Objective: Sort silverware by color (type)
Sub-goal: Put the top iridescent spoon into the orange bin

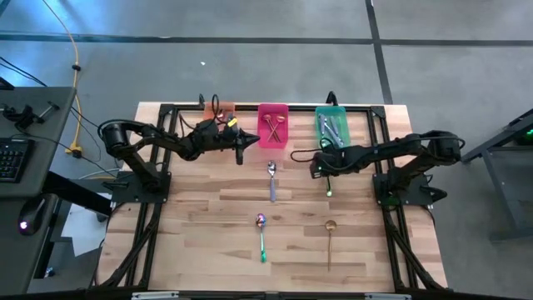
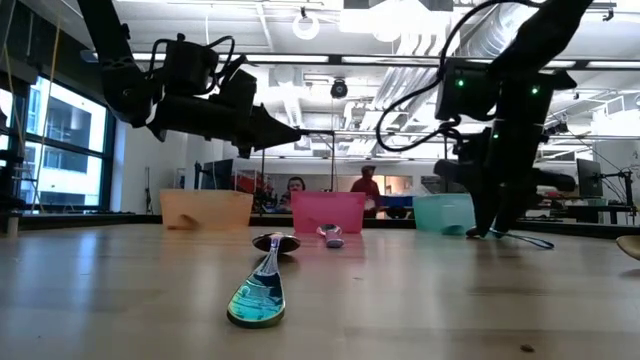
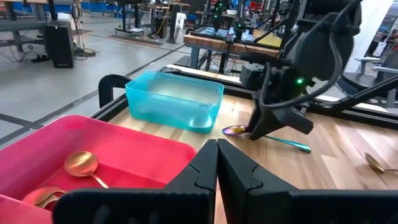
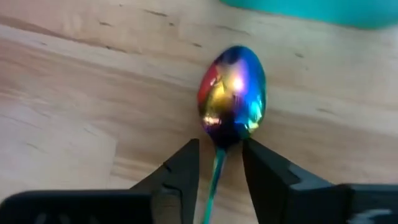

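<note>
Fingers of your right gripper [image 4: 219,163] straddle the rainbow spoon [image 4: 232,94] at its neck, narrow but not visibly clamped, ready to lift it to the orange bin. Left gripper [image 3: 217,163] hovers pinched together, empty.

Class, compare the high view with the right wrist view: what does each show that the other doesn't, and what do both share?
High view only: orange bin, pink bin, left gripper, three other spoons on the table.
Right wrist view only: the rainbow spoon's bowl colours and the handle between open fingers.
Shared: right gripper at that spoon, green bin, wooden table.
</note>
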Action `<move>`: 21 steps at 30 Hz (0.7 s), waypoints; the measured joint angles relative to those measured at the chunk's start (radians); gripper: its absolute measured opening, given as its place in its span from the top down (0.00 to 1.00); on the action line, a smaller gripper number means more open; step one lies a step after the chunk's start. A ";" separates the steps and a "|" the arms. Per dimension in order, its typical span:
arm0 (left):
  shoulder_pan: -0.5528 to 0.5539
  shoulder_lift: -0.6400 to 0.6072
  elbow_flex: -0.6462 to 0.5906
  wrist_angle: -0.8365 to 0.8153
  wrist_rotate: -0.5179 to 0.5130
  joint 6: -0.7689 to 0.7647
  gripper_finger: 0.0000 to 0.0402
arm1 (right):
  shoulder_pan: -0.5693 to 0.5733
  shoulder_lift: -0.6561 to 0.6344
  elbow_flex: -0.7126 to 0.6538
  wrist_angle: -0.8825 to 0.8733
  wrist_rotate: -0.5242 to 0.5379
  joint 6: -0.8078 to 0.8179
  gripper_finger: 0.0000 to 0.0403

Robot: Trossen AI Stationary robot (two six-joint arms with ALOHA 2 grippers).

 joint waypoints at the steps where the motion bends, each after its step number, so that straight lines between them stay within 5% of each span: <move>1: 0.000 0.000 0.000 0.000 0.000 0.000 1.00 | -0.006 0.000 -0.004 0.014 0.000 -0.014 0.76; 9: 0.003 0.000 0.000 0.000 0.005 -0.061 1.00 | -0.013 0.000 -0.013 0.088 0.007 -0.129 0.98; 21: 0.010 0.000 0.000 0.000 0.124 -0.173 1.00 | 0.013 -0.055 -0.013 0.560 -0.017 -0.510 1.00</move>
